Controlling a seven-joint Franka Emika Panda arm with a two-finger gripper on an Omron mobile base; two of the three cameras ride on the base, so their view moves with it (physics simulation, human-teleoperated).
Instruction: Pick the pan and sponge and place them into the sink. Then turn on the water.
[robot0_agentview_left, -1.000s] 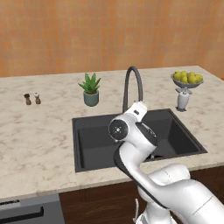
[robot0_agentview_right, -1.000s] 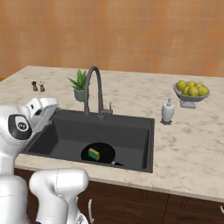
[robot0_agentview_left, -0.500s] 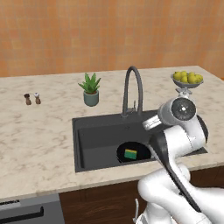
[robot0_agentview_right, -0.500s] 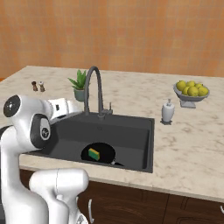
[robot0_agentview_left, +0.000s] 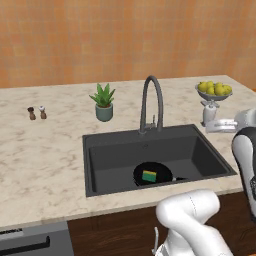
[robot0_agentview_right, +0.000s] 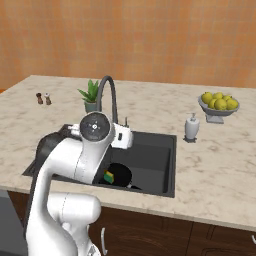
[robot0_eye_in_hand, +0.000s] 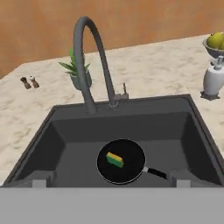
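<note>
The black pan (robot0_agentview_left: 152, 173) lies in the front of the dark sink (robot0_agentview_left: 120, 150), its handle pointing right. The green and yellow sponge (robot0_agentview_left: 149, 175) rests inside the pan (robot0_eye_in_hand: 121, 161). The arched faucet (robot0_agentview_left: 150, 102) stands behind the basin, and no water shows at its spout. My gripper (robot0_eye_in_hand: 111, 183) hangs open and empty above the sink's front edge, well over the pan, looking down into the basin. Its fingertips (robot0_eye_in_hand: 41, 180) stand wide apart. In the right base view the hand (robot0_agentview_right: 123, 137) sits above the sponge (robot0_agentview_right: 109, 176) and pan (robot0_agentview_right: 119, 175).
A potted plant (robot0_agentview_left: 103, 102) stands left of the faucet. Salt and pepper shakers (robot0_agentview_left: 37, 112) are at the far left. A soap dispenser (robot0_agentview_right: 192, 127) and a bowl of lemons (robot0_agentview_right: 218, 104) stand on the counter right of the sink.
The arm has swung from the sink's middle across to the right in the left base view. The pan and sponge have stayed in the sink. The gripper stays open.
</note>
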